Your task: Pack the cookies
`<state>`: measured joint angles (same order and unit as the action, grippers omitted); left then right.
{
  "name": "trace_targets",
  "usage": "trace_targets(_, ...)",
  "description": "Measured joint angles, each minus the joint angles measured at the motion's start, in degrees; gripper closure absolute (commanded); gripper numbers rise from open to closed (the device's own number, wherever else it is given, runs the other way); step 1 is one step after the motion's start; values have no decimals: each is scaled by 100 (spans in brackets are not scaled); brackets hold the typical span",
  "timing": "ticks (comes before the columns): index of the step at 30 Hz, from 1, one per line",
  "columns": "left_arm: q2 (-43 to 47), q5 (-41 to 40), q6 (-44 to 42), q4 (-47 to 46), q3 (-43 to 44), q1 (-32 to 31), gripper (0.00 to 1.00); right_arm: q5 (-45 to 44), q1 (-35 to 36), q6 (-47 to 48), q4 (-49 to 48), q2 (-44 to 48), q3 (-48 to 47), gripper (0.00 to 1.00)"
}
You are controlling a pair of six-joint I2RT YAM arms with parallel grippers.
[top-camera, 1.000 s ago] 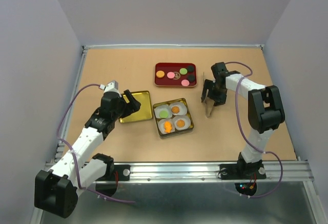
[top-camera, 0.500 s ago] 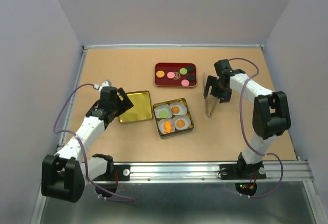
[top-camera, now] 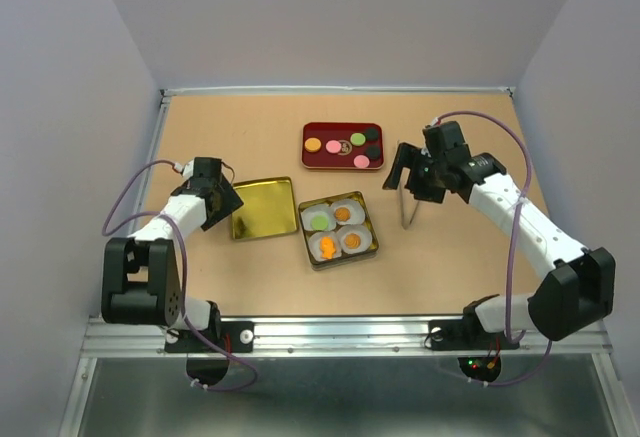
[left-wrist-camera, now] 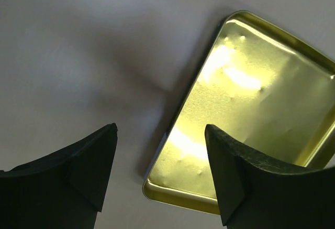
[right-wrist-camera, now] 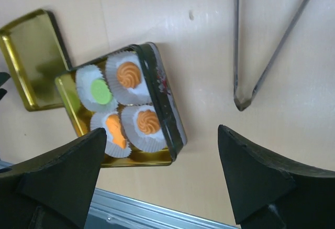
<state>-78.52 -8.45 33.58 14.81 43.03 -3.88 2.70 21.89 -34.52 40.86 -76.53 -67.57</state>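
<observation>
In the top view, a red tray is seen on the table, toward the far side. Six cookies are counted in it: one orange, two pink, one green and two dark. A seventh small thing at the tray's middle cannot be made out. At 6 o'clock from the tray an open gold tin is found, with four white paper cups packed in it two by two. One cookie is held in each cup, one green and three orange. One gold lid is laid at 9 o'clock from the tin, just beside it. One pair of metal tongs is laid at 3 o'clock from the tin, apart from it. The left gripper is held at the lid's 9 o'clock edge, and the right gripper above the far end of the tongs.

In the left wrist view, the left gripper is shown with its two fingers spread apart and the lid's edge between them. The lid is seen lying hollow side up at 3 o'clock.

In the right wrist view, the right gripper is shown with its fingers wide apart and nothing held. Below it the tin is seen with its four paper cups. The lid is placed at 9 o'clock and the tongs at 2 o'clock.
</observation>
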Motion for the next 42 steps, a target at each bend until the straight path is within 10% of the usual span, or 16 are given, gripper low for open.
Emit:
trace_targets(17,-688,-57,-107,-568,-35,24,62,293,-7,0,-22,-46,704,8)
trace_targets(22,-776,35,-177,-758,-35,24,100,293,-7,35,-39,-55,820,8)
trace_targets(42,935,223,-765,90,645,24,100,1687,-7,101,-459,160,271,6)
